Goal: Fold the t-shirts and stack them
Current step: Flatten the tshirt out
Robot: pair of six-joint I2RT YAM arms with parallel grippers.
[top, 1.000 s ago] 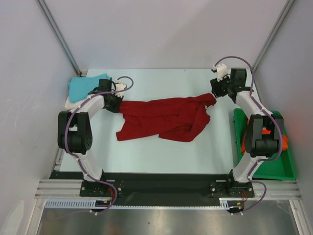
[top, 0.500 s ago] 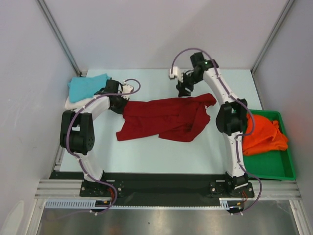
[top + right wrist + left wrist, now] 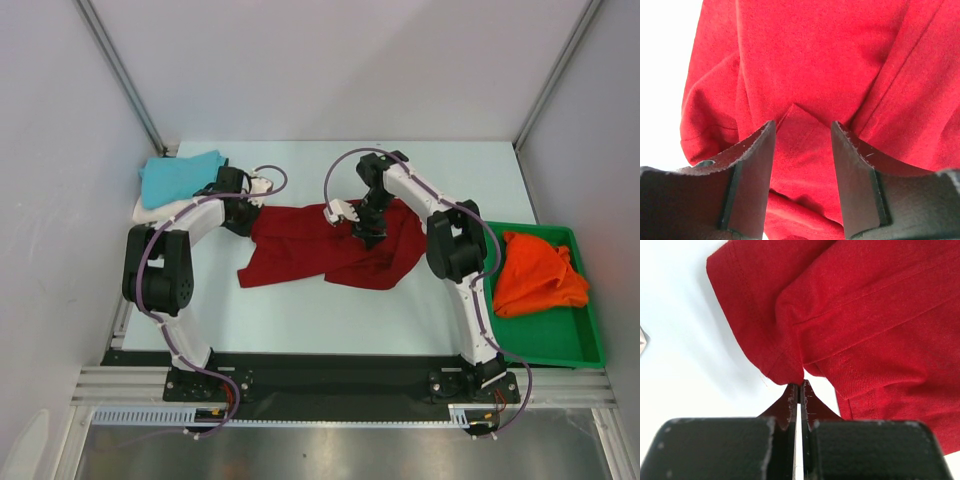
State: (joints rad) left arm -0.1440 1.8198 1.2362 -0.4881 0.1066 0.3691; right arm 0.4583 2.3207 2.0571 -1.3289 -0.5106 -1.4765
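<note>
The dark red t-shirt (image 3: 320,250) lies crumpled and spread across the middle of the table. My left gripper (image 3: 244,214) is shut on its left edge; in the left wrist view the closed jaws (image 3: 800,386) pinch a fold of the red cloth (image 3: 865,315). My right gripper (image 3: 368,232) is open and empty, low over the shirt's right-centre; its fingertips (image 3: 803,125) straddle red cloth (image 3: 815,60). The turquoise t-shirt (image 3: 180,176) lies on the cream white one (image 3: 148,209) at the far left. The orange t-shirt (image 3: 538,272) lies bunched in the tray.
A green plastic tray (image 3: 556,355) stands at the right edge of the table and holds the orange shirt. White walls and metal frame posts close in the table at the left, back and right.
My right arm has swung from the far right corner leftwards and down over the middle of the red shirt, uncovering the orange shirt. The left gripper has stayed put.
</note>
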